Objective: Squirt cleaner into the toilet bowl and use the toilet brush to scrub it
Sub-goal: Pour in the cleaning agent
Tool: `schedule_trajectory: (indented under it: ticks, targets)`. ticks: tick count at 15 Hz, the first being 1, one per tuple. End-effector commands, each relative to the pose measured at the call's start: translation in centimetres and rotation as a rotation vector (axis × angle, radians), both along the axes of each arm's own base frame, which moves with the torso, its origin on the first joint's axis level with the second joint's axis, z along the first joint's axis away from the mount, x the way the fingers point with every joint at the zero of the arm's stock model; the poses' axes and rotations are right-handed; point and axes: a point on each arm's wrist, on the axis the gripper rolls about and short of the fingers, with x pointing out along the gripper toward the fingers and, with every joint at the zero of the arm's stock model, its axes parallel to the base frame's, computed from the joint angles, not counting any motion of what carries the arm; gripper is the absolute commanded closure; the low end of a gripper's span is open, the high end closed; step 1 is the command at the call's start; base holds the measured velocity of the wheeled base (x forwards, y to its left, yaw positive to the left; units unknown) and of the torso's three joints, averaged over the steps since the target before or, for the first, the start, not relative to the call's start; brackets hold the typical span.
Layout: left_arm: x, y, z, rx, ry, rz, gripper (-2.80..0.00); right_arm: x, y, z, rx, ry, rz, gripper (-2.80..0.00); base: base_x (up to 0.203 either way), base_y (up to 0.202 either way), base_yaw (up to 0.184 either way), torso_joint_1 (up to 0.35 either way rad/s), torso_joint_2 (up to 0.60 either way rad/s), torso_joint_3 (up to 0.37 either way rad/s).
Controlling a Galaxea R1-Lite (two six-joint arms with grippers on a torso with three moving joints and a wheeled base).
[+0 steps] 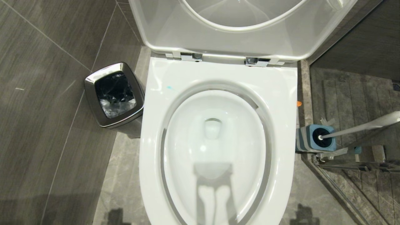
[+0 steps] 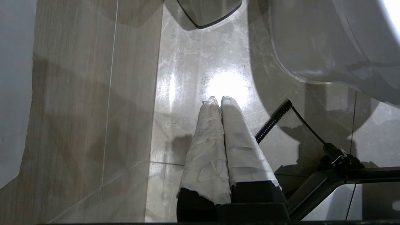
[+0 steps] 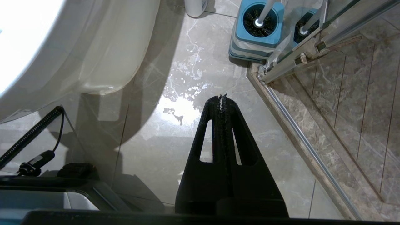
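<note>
While parked in its holder point(image 3: 256, 34), toilet brush point(image 3: 265, 11) sits beyond right gripper point(image 3: 222, 97)

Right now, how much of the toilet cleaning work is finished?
Almost nothing. The seat and lid are raised, so the toilet bowl is open, and one teal spot of cleaner sits on its rim. The toilet brush stands in its blue holder. The left gripper and right gripper hang shut and empty above the floor. Squirting and scrubbing remain.

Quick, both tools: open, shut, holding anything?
Left tool: shut, empty, hanging over the floor beside the toilet bowl.
Right tool: shut, empty; the toilet brush sits in its holder.
</note>
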Motion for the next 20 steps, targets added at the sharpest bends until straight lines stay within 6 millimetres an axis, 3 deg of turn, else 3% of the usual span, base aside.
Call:
schedule_trajectory:
  ticks: [1, 20]
  targets:
    - [-0.01, 0.0, 0.0, 0.002, 0.0, 0.0, 0.0, -0.01, 0.0, 0.0, 0.0, -0.002, 0.0, 0.0, 0.0, 0.0, 0.0, 0.0, 0.0, 0.0]
    - [-0.01, 0.0, 0.0, 0.007, 0.0, -0.002, 0.0, -0.04, 0.0, -0.01, 0.0, -0.005, 0.0, 0.0, 0.0, 0.0, 0.0, 0.0, 0.0, 0.0]
